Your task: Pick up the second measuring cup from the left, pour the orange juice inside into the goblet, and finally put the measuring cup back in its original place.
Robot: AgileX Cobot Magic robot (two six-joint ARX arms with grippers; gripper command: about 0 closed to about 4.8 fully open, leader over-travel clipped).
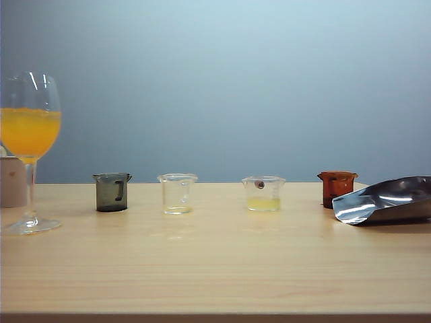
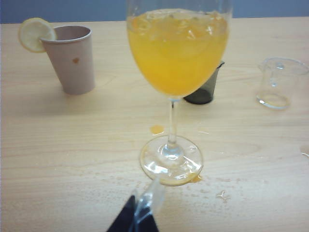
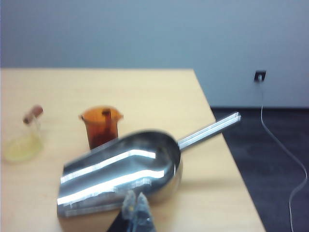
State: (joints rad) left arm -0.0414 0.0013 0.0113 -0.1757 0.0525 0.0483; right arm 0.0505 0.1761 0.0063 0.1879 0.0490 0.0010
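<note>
1. Goblet (image 1: 29, 145): far left on the counter (image 1: 215, 269), upright, bowl filled about halfway with orange juice (image 1: 29, 132). Juice droplets and a small puddle lie around its foot in the left wrist view.
2. Second measuring cup (image 1: 178, 194): clear, second from left in the row, between the smoky grey cup (image 1: 112, 192) and the spotted clear cup (image 1: 263, 193). Upright, only a thin residue at the bottom; by the look of it, poured out and returned.
3. Other stock: amber cup (image 1: 336, 188) and metal scoop (image 1: 387, 200) at far right; paper cup (image 2: 71, 59) with lemon slice (image 2: 35, 34) behind the goblet.
4. Left end effector (image 2: 143, 212): held back from the goblet, well above the counter, tips pressed together, holding nothing.
5. Right end effector (image 3: 135, 212): short of the scoop, well above the counter, fingers together, empty.
6. Hazards, judged: the left fingertips point toward the goblet, so a careless move could tip the full glass; the wet counter could let the foot slide.
</note>
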